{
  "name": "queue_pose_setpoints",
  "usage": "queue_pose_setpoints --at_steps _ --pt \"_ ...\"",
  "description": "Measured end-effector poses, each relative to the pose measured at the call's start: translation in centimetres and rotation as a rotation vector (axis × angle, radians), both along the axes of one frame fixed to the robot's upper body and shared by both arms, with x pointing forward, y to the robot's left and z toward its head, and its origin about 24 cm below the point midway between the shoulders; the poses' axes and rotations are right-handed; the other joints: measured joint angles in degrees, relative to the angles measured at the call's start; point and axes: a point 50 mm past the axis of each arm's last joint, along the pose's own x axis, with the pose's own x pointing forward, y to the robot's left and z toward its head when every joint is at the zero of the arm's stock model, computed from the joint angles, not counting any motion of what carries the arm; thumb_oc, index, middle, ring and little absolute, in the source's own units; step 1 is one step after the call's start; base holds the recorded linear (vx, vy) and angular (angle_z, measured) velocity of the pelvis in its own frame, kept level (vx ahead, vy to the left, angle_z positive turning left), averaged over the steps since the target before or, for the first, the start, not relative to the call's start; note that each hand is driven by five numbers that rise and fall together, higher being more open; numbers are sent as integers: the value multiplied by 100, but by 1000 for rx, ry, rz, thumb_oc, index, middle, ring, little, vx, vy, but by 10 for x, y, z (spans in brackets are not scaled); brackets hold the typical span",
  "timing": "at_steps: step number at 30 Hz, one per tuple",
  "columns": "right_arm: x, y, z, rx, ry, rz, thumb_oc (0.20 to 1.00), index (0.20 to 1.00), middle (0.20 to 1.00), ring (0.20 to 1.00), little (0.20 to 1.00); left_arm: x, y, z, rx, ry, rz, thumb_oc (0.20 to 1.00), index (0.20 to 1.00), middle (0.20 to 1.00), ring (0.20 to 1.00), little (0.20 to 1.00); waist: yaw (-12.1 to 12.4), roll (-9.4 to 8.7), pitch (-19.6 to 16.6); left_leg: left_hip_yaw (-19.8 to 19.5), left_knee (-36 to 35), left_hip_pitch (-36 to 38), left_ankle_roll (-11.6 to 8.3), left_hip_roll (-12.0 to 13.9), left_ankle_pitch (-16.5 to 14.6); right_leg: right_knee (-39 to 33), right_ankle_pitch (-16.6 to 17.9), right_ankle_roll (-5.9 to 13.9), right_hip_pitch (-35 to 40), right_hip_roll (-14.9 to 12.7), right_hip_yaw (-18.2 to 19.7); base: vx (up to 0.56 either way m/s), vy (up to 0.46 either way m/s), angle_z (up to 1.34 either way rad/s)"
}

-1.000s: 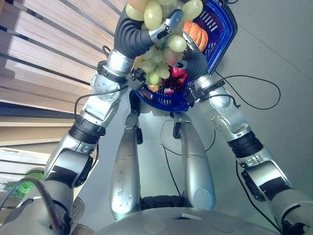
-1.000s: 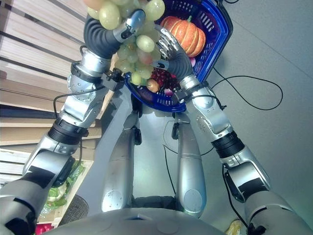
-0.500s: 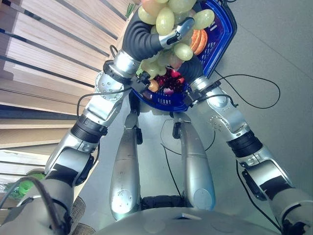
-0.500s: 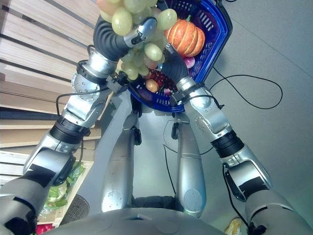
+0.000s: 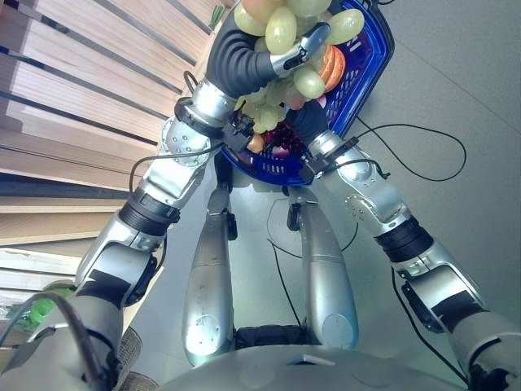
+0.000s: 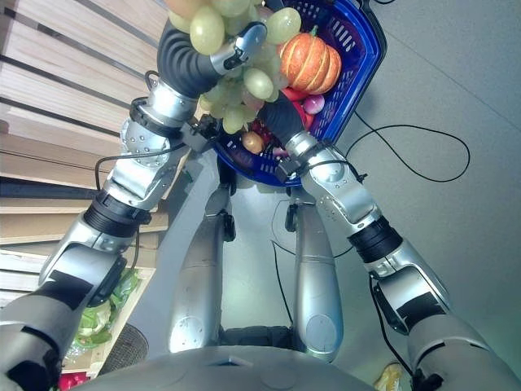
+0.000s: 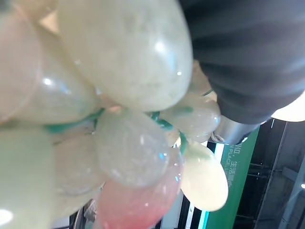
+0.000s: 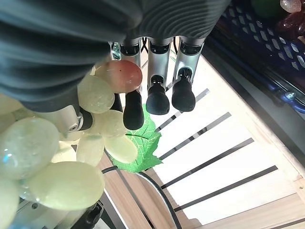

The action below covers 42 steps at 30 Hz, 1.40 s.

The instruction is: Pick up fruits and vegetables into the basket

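Floor (image 5: pixel 456 98) of grey carries a blue basket (image 6: pixel 358 73), which stands beside a slatted wooden crate (image 5: pixel 73 90). Nearest the head camera, the left hand (image 5: pixel 244 57) holds a bunch of green grapes (image 5: pixel 281 32) lifted above the basket's near rim, its fingers (image 5: pixel 301 45) curled around the cluster; some grapes are blushed pink. Just beyond, the right hand (image 8: pixel 162 57) reaches under the bunch at the basket's edge, its fingers (image 8: pixel 157 98) closed against the hanging grapes. Farther in, the basket holds a small orange pumpkin (image 6: pixel 309 61), a red onion (image 6: pixel 313 104) and dark red fruit (image 5: pixel 281 145).
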Motion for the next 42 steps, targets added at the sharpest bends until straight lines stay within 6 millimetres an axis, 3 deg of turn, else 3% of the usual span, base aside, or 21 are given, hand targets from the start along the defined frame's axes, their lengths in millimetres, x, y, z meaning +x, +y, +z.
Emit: queue_pose_setpoints --at_steps 1,2,3,17,35,42 --pt "0 0 0 0 0 0 200 200 200 200 200 0 0 0 -3 -3 13 200 200 200 200 200 0 0 0 0 0 0 0 0 0 0 0 0 0 0 0 0 0 0" --pt "0 0 0 0 0 0 200 200 200 200 200 0 0 0 -10 -5 28 448 448 448 448 448 -2 0 0 0 0 0 0 0 0 0 0 0 0 0 0 0 0 0" --pt "0 0 0 -1 0 0 200 200 200 200 200 1 0 0 -16 -4 42 1000 1000 1000 1000 1000 -1 0 0 0 0 0 0 -1 0 0 0 0 0 0 1 0 0 0" --pt "0 -1 1 6 0 -2 200 200 200 200 200 11 18 -7 -243 83 263 1000 1000 1000 1000 1000 130 0 0 -28 -2 2 -5 -7 5 3 0 0 5 -6 -11 0 0 0" --pt "4 -10 5 46 -1 -35 200 200 200 200 200 20 31 -7 -268 75 451 1000 1000 1000 1000 1000 140 1 1 -47 -11 2 -8 -10 15 24 -6 1 5 -18 -35 0 0 0" --pt "4 -14 2 63 0 -53 200 200 200 200 200 35 51 -18 -345 135 611 1000 1000 1000 1000 1000 136 3 1 -53 -12 2 -13 -8 18 31 -23 17 4 -17 -41 0 0 0"
